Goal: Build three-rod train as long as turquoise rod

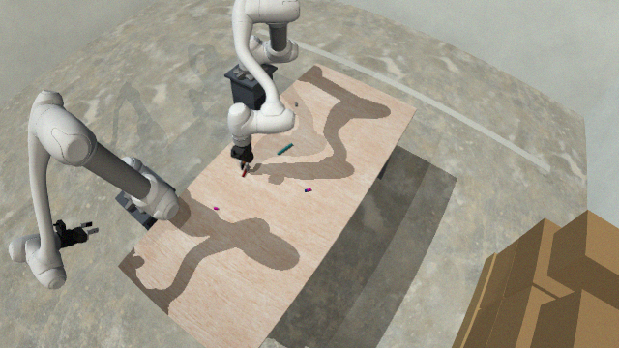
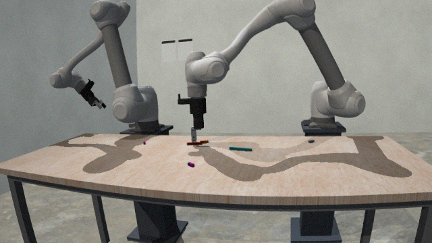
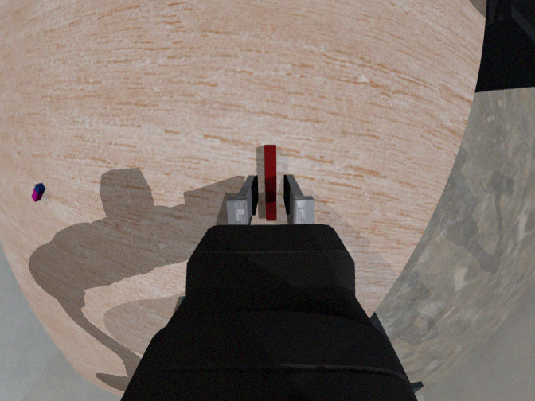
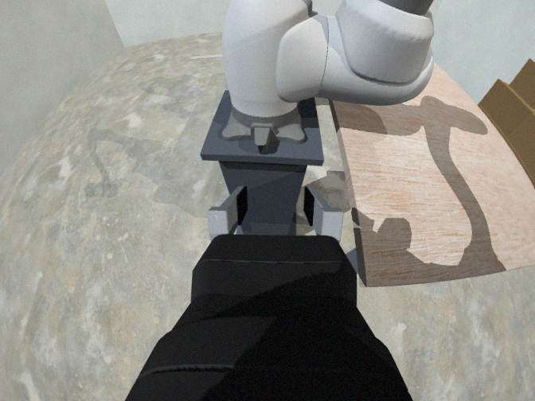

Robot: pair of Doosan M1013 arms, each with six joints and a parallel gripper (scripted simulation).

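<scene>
My left gripper (image 1: pixel 245 166) (image 2: pixel 194 140) (image 3: pixel 271 187) is part open and low over the table, its fingers on either side of the red rod (image 2: pixel 190 144) (image 3: pixel 270 159), with gaps on both sides. The orange rod (image 2: pixel 204 142) lies by the red rod's end; the gripper hides it in the left wrist view. The turquoise rod (image 1: pixel 285 149) (image 2: pixel 240 149) lies apart. A magenta rod (image 1: pixel 309 189) (image 2: pixel 192 165) (image 3: pixel 37 196) and a blue rod (image 3: pixel 39 187) lie end to end, seemingly touching. My right gripper (image 1: pixel 93 228) (image 2: pixel 100 104) (image 4: pixel 275 198) is open and empty, beyond the table's edge.
Another magenta rod (image 1: pixel 216 208) (image 2: pixel 144 143) lies alone on the right arm's side of the table (image 1: pixel 208 300) (image 2: pixel 270 192). A grey rod (image 1: pixel 296 104) (image 2: pixel 311 141) lies near the left arm's base. Cardboard boxes (image 1: pixel 522 290) stand on the floor, away from the table.
</scene>
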